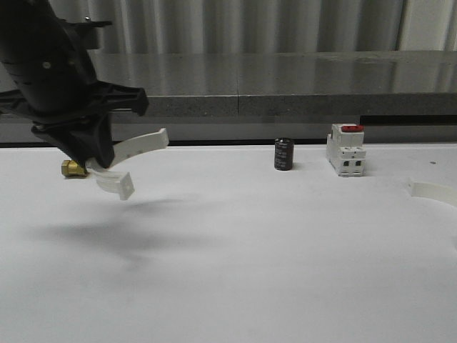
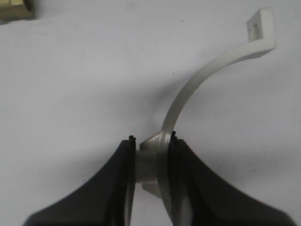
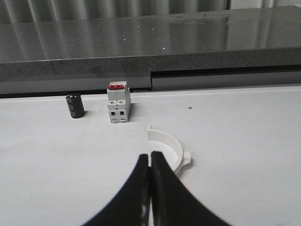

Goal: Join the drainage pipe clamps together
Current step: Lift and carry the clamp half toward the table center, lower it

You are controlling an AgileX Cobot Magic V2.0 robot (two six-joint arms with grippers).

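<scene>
Roughly halfway: left gripper (image 2: 151, 162) is clenched on one clamp half (image 1: 132, 161) up at 9 o'clock, the other half (image 3: 165, 149) lies at 3 o'clock just beyond the right gripper's (image 3: 150, 165) pressed-together empty fingers, nothing joined yet.

One white half-ring clamp (image 1: 127, 163) hangs in the air above the left side of the table, pinched near its middle, its arc open downward and a flat flange at each end (image 2: 260, 29). The other white half-ring clamp (image 3: 165, 149) lies on the table at the far right, standing on its edge, with a small ear on its outer curve.
</scene>
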